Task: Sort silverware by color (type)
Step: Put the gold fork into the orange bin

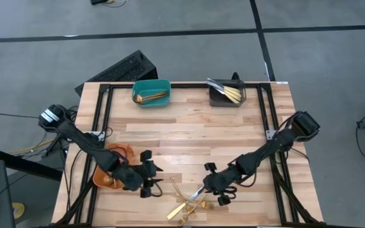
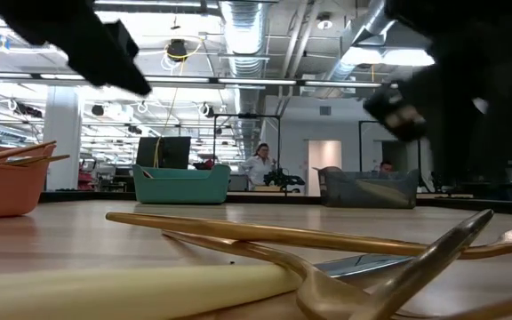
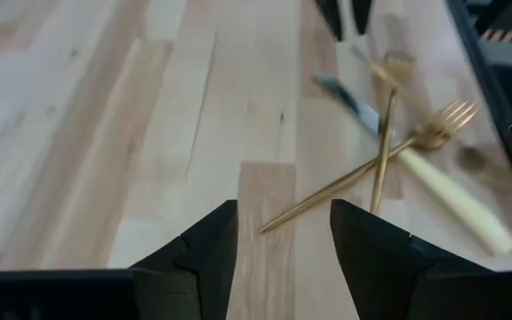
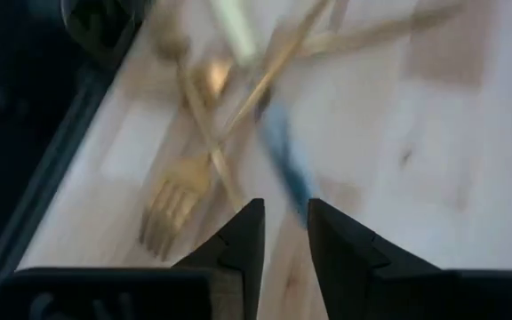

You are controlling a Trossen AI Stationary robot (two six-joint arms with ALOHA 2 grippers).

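Observation:
A small heap of gold silverware lies crossed near the table's near edge. It includes a fork and a cream-handled knife with a silvery blade. My left gripper is open and hovers to the left of the heap, with bare wood between its fingers. My right gripper is open by a narrow gap, low over the table to the right of the heap. The knife blade's tip lies just ahead of its fingertips. The same heap fills the foreground of the low view.
An orange bin with gold pieces sits under my left arm. A teal bin and a grey bin, both holding silverware, stand at the far edge. Bare wood lies between them and the heap. People show in the room beyond.

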